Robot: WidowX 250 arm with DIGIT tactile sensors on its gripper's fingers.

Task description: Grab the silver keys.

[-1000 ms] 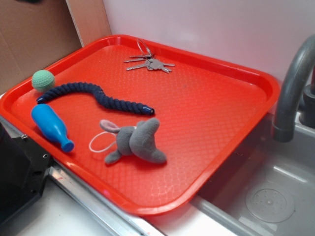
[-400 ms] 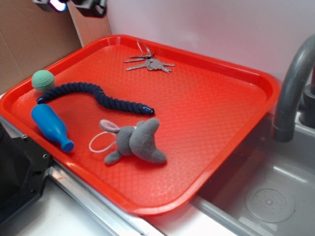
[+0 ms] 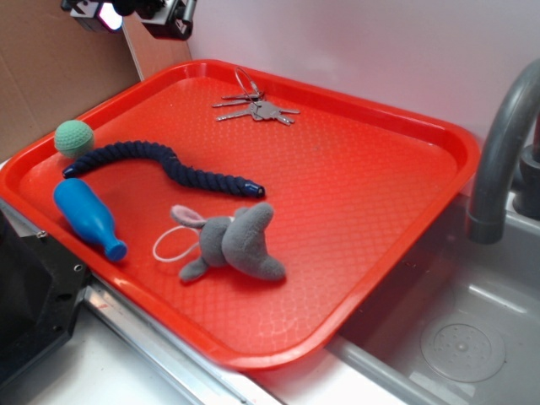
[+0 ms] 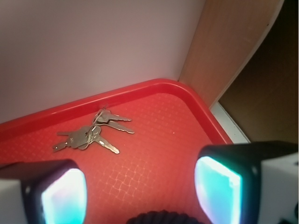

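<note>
Silver keys are the target, and trouble starts nearest the wrist camera: the gripper hangs with its two pads spread wide and nothing between them, high above the red tray. A dark rounded edge at the bottom of that view is probably the blue rope, though I cannot be sure; a careless descent might snag it. Farther out, the keys lie flat on the tray floor, fanned from their ring, just beside the back rim near the far corner. Being thin and flat, they could slide away under closing pads, or only one key might get pinched and the bunch swing loose. Beyond them the raised rim and the white wall leave little room, so a pad could strike the rim.
</note>
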